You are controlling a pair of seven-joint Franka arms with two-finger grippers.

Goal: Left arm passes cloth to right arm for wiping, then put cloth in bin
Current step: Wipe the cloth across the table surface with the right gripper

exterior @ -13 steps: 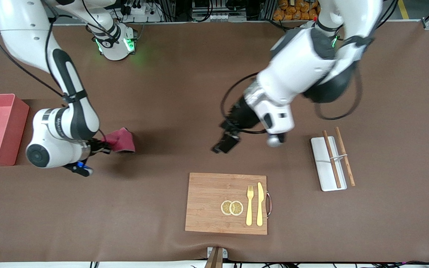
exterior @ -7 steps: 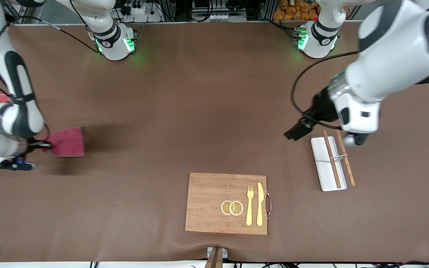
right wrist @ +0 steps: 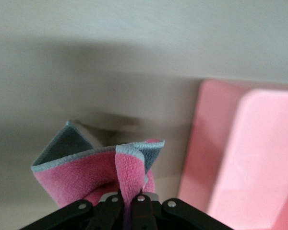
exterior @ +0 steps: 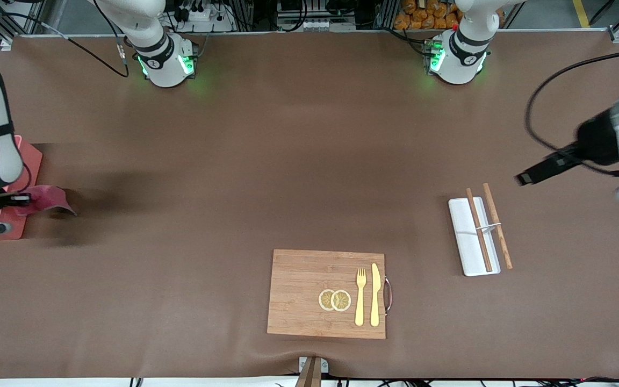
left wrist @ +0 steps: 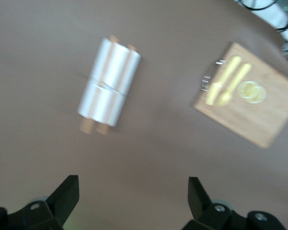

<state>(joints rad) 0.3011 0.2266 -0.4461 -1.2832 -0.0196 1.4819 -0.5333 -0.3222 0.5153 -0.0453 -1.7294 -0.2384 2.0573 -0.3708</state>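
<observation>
My right gripper [exterior: 19, 200] is shut on the magenta-pink cloth [exterior: 46, 198] and holds it in the air beside the pink bin [exterior: 29, 158] at the right arm's end of the table. In the right wrist view the cloth [right wrist: 93, 170] hangs pinched between the shut fingers [right wrist: 128, 201], its grey reverse showing, with the bin [right wrist: 249, 167] close beside it. My left gripper [exterior: 528, 176] is up in the air over the table near the left arm's end. In the left wrist view its fingers [left wrist: 65, 196] stand wide apart and empty.
A white tray [exterior: 472, 236] with two wooden chopsticks [exterior: 497, 226] lies near the left arm's end. A wooden cutting board [exterior: 326, 293] with a yellow fork, knife and two lemon slices lies near the front edge.
My right gripper has carried the cloth across the table to the bin's edge. My left arm has swung away toward its own end of the table.
</observation>
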